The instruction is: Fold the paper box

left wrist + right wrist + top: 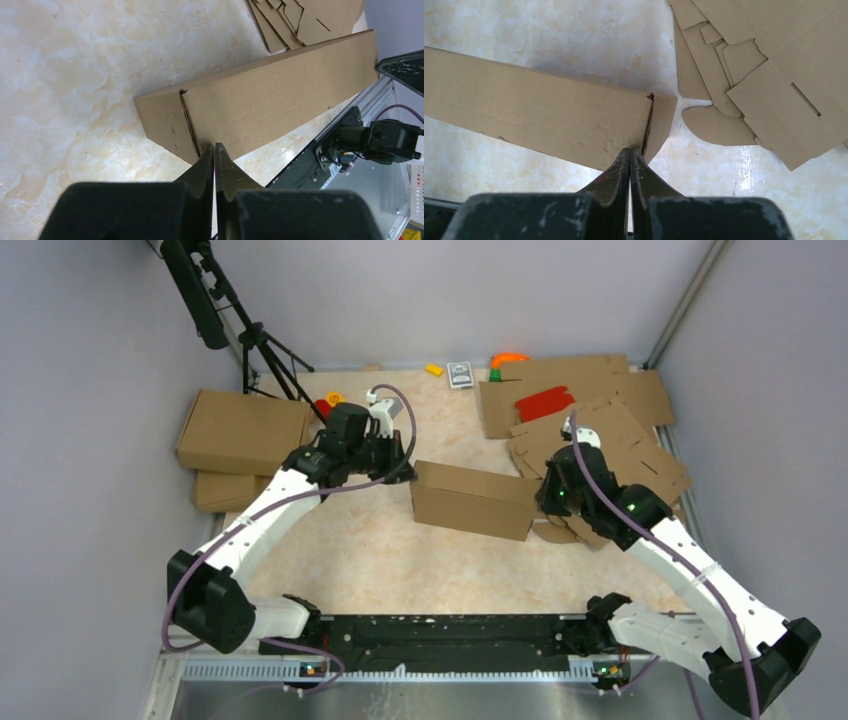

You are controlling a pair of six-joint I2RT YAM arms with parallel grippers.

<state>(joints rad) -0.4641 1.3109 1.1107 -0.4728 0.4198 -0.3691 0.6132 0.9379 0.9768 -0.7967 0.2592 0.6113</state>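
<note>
Left gripper (214, 146) (closed) — at paper box (280, 95).

The left arm (262, 518) and right arm (690, 558) have white shells on the long links and black housings at the joints. A purple cable (410, 420) runs along each. The left tool (214, 146) and right tool (630, 149) have matte black wedge fingers, scuffed pale on the right. A black rail (450, 630) joins the bases.
</note>
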